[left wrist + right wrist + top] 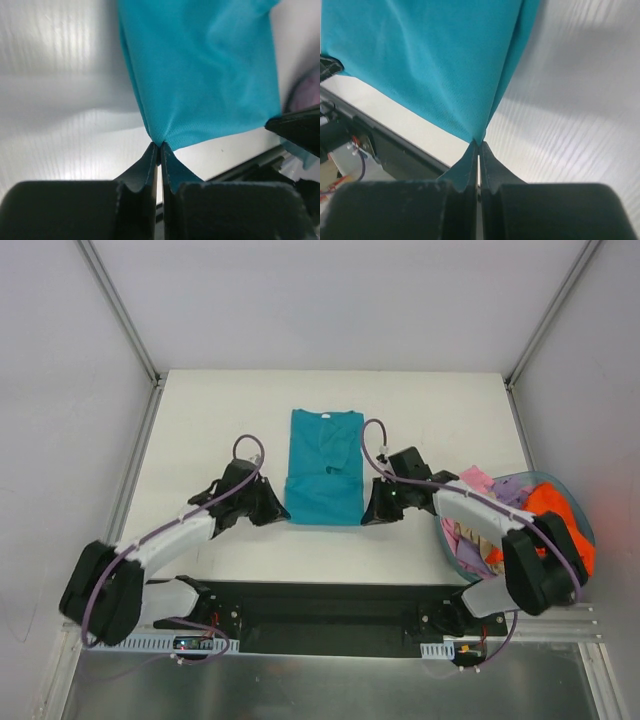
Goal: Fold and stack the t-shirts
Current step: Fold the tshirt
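A teal t-shirt [325,468] lies on the white table, folded into a long strip with its neck at the far end. My left gripper [281,508] is shut on the strip's near left corner; in the left wrist view the cloth [200,70] bunches into the pinched gripper [160,146]. My right gripper [371,510] is shut on the near right corner, where the teal cloth [435,65] narrows into the closed gripper [478,143]. More t-shirts, orange [560,520], pink and lavender, lie heaped in the basket at the right.
The round blue-grey basket [579,508] stands at the table's right edge, beside my right arm. A black mounting rail [330,610] runs along the near edge. White walls with metal posts close in the back and the sides.
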Controlling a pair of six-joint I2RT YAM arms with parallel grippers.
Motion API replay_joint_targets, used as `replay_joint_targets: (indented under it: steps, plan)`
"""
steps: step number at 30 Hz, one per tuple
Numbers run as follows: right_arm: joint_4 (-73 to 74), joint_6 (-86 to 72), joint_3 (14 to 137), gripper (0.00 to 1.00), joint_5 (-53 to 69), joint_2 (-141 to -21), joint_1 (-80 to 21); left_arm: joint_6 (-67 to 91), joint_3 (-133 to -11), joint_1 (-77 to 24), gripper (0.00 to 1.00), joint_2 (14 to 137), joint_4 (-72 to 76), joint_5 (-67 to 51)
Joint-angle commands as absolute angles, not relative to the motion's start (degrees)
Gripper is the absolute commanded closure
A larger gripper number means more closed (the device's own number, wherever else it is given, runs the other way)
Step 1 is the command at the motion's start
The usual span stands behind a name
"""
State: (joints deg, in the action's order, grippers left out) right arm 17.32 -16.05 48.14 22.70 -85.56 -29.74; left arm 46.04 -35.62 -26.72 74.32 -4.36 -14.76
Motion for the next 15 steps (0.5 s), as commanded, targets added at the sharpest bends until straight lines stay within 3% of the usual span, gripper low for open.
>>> replay_joint_targets:
  steps: [1, 7, 15]
  plan:
    - [25.3, -17.2, 45.9, 1.00, 20.8, -73.2, -33.1, 50.8, -30.2, -28.7, 1.00, 57.4, -5.4, -15.2]
    - [34.9, -14.3, 50.0, 1.00, 17.9, -64.1, -34.5, 52.6, -29.8, -28.7, 1.00, 44.0, -7.9, -15.7]
    - [39.5, -10.1, 61.6, 1.00, 18.1, -67.7, -31.8, 51.0, -35.1, -28.7, 1.00, 43.9, -8.9, -9.7]
